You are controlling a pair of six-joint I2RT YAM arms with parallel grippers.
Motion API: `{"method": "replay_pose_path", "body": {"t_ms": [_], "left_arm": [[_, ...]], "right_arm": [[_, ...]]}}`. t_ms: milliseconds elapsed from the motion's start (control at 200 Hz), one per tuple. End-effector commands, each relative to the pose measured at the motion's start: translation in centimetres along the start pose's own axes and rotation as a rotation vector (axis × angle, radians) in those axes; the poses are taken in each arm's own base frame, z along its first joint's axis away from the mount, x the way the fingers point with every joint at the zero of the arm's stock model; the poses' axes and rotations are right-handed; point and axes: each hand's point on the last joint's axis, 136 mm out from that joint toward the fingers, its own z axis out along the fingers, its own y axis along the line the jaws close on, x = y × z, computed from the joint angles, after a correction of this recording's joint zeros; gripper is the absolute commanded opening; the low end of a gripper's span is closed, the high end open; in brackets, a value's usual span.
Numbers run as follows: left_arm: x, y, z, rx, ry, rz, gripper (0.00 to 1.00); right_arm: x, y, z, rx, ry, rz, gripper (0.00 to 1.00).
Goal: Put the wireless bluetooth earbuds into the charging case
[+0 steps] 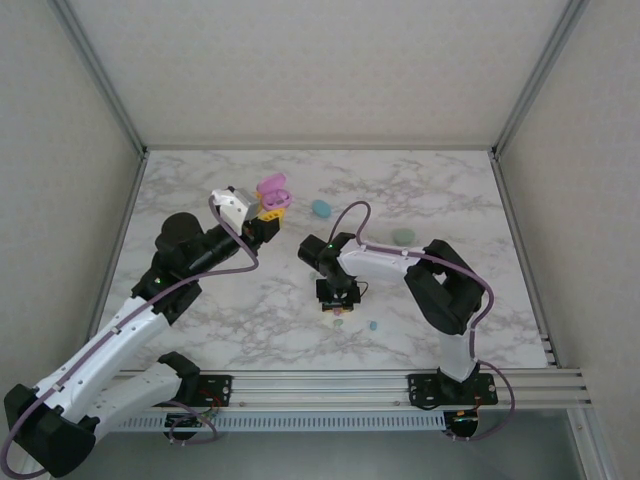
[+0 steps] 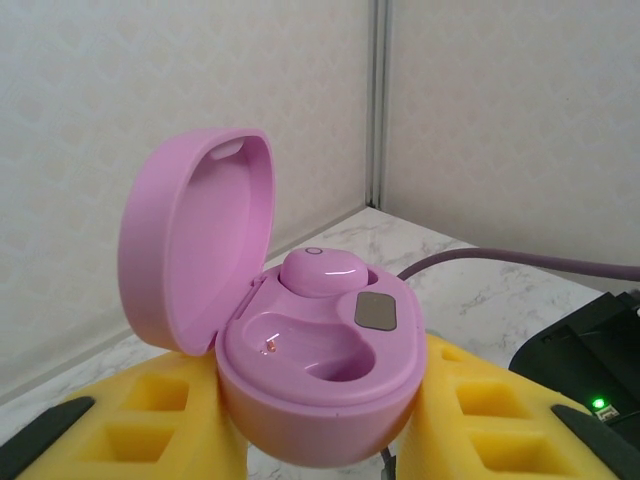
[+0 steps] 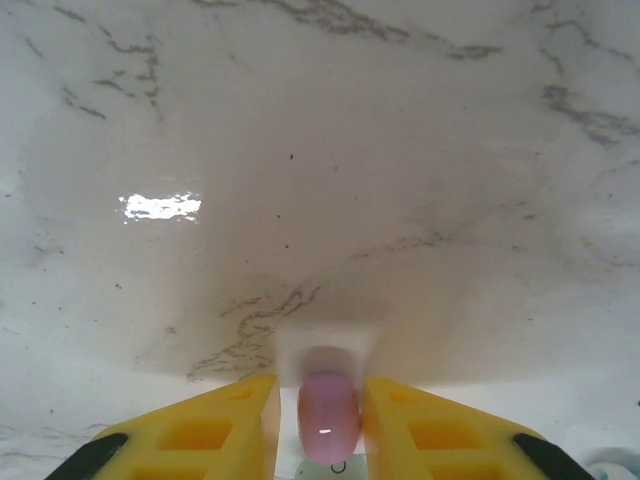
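The right end effector (image 3: 320,388) points down at the worktop (image 1: 450,200) with its yellow fingers (image 3: 215,430) drawn in close on either side of a pink earbud (image 3: 328,418). The right finger looks to be against it and a thin gap shows on the left, so I cannot tell whether the grip is firm. I also cannot tell whether the bud is off the marble.

In the top view, this end effector (image 1: 338,303) hangs near the front middle of the worktop. A small teal earbud (image 1: 373,325) lies just to its right.

The left end effector (image 2: 320,385) is clamped on the base of the pink charging case (image 2: 300,400), one finger on each side. It holds the case upright above the worktop, with the lid (image 2: 190,240) swung open. A second earbud (image 2: 320,272) sits in the rear socket, and the front socket (image 2: 300,345) is bare.

Farther back on the worktop, a teal case (image 1: 321,208) and a mint green case (image 1: 404,236) lie closed and well apart.
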Motion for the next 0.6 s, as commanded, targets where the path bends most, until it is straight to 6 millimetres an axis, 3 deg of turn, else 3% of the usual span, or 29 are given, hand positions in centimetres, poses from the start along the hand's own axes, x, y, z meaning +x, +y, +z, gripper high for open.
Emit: {"method": "replay_pose_path", "body": {"t_ms": [0,345,596], "left_arm": [[-1.2,0.1,-0.6,-0.017,-0.035,0.009,0.29],[-1.2,0.1,-0.6,-0.015,-0.035,0.0,0.29],[-1.2,0.1,-0.4,-0.018,-0.035,0.0,0.29]], "right_arm": [[0.4,-1.0,0.1,0.076,0.011,-0.047,0.28],[0.2,-1.0,0.2,0.085,0.012,-0.074,0.24],[-0.3,-1.0,-1.2,0.081,-0.027,-0.083,0.21]]}}
